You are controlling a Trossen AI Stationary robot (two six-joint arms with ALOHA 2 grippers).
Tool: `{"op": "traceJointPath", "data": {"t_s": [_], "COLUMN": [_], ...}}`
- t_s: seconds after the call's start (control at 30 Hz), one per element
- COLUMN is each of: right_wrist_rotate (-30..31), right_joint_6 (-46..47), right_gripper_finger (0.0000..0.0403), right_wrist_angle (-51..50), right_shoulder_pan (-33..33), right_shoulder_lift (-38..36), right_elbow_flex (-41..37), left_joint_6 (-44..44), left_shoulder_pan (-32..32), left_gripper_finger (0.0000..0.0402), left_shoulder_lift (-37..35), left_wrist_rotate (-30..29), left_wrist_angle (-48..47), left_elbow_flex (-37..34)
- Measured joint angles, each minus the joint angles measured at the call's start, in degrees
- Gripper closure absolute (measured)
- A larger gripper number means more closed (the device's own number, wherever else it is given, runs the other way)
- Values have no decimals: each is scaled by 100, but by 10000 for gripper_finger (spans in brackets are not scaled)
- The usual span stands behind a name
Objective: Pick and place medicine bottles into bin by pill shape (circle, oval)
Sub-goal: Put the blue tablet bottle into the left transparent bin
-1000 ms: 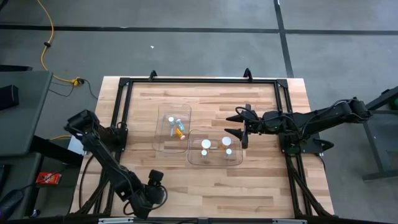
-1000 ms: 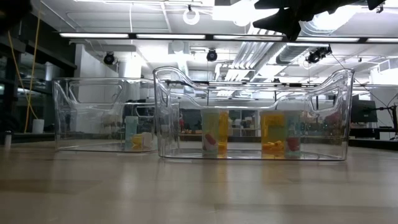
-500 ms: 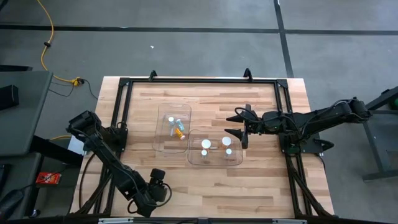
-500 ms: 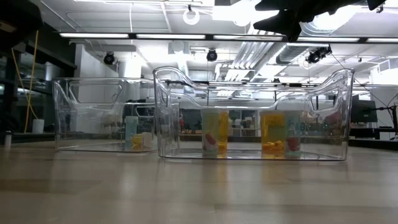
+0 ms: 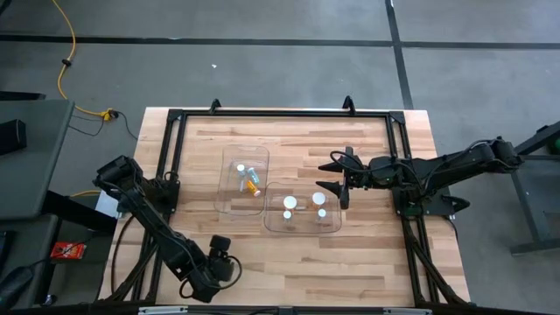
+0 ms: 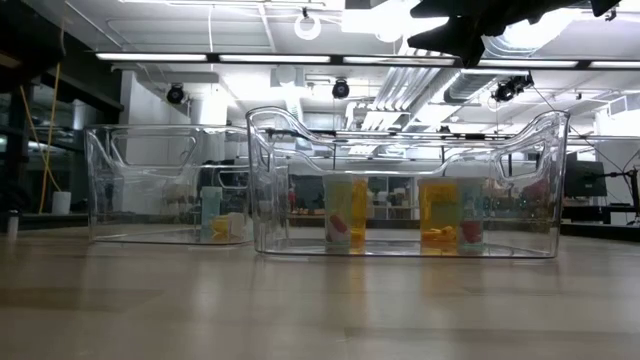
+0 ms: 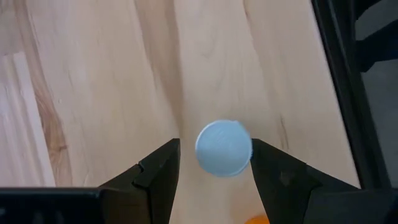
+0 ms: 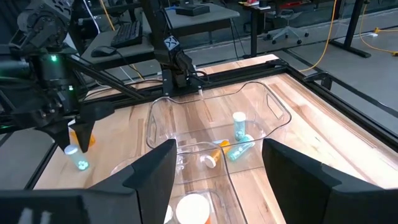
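Note:
My left gripper [image 5: 219, 265] is near the table's near edge, left of the middle, pointing down and open. Its fingers stand on either side of a bottle's round white cap [image 7: 224, 148]. The right wrist view shows a pale green bottle [image 8: 79, 163] below it and an orange one [image 8: 85, 137] beside it. My right gripper [image 5: 337, 178] is open and empty, in the air just right of the two clear bins. The far-left bin [image 5: 229, 199] holds up to three bottles [image 8: 239, 122], one upright. The near-right bin [image 5: 302, 227] holds four upright white-capped bottles [image 5: 290, 202].
A black frame [image 5: 175, 118] runs along the table's edges. Bare wood lies in front of the bins [image 6: 320, 300]. The room beyond the table holds desks and cables [image 8: 186, 12].
My left gripper has sunk a little, near the near edge. My right gripper and the bins have kept still.

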Motion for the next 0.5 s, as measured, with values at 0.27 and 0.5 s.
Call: {"op": "traceJointPath", "data": {"t_s": [0.27, 0.5], "right_wrist_rotate": [2, 2], "right_joint_6": [0, 0], "right_gripper_finger": [171, 171], "right_wrist_angle": [-26, -24], "right_shoulder_pan": [0, 0], "right_shoulder_lift": [0, 0], "right_elbow_flex": [0, 0], "left_joint_6": [2, 150], "left_shoulder_pan": [0, 25], "left_gripper_finger": [223, 279], "left_shoulder_lift": [0, 0], "left_wrist_rotate": [-39, -41], "left_wrist_angle": [82, 83], "left_elbow_flex": [0, 0]}}
